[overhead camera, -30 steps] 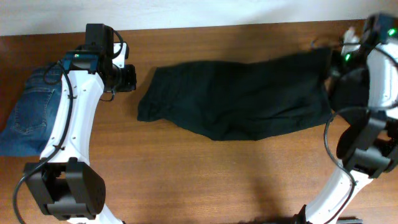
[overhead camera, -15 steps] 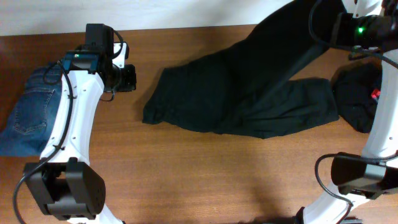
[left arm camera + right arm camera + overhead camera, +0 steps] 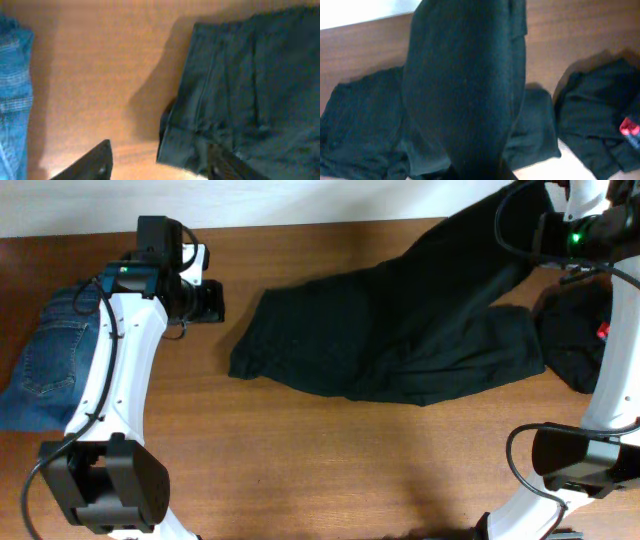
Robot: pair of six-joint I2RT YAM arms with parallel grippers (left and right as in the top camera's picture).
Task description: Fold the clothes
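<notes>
At the table's (image 3: 300, 470) far right, the right gripper (image 3: 552, 228), fingers hidden but seemingly pinching, lifts one leg of the trousers (image 3: 400, 345) spread mid-table for folding, while the left gripper (image 3: 213, 302) hovers, fingers apart, near their other end.

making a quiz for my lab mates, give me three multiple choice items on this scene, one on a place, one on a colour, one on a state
1. Where on the table do the blue jeans lie? A) right end B) left end C) middle
2. What colour is the label on the smaller black garment? A) yellow B) white C) red
3. How is the left gripper? A) open, holding nothing B) shut on the jeans C) shut on the label
Answers: 1 B, they lie far left by the left arm; 2 C, a red tag shows on it; 3 A, its fingers stand apart, gripping nothing.
</notes>
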